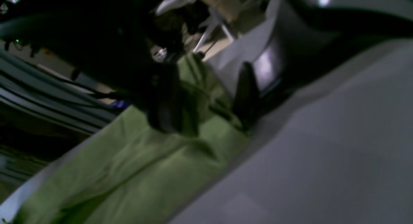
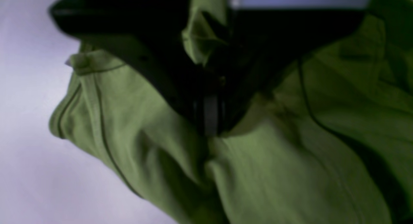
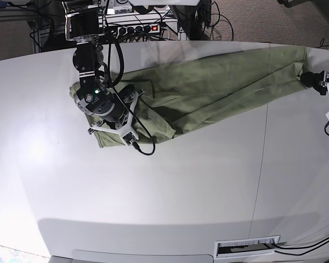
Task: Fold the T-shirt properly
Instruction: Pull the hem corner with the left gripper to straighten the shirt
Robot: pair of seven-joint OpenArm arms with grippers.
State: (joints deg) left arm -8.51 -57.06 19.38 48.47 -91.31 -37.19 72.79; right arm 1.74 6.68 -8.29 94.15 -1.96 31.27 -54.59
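Table (image 3: pixel 170 197) taken as landmark, read across the base view from its left side to its right. Left of the table's middle sits my right pincer (image 3: pixel 132 92), the arm coming down from the rack beyond the far edge. In the right wrist view my two dark fingers (image 2: pixel 180 88) are pressed together with a fold of green cloth pinched between them, so this pincer is closed on the T-shirt (image 3: pixel 208 87). The shirt lies on the far half of the table, stretched in a long band from under my right arm toward the far-right edge. Its left end is bunched and doubled over below my wrist; a hemmed edge with dark stitching shows there against the pale tabletop in the right wrist view. Across the middle of the table's far half the cloth runs in long diagonal creases, one layer folded over another. At the table's far-right edge the narrow end of the shirt reaches my left pincer (image 3: pixel 312 80). In the left wrist view its fingers (image 1: pixel 246 95) stand apart with a ridge of green cloth between them; the frame is blurred, and I cannot tell whether they press it or merely straddle it.
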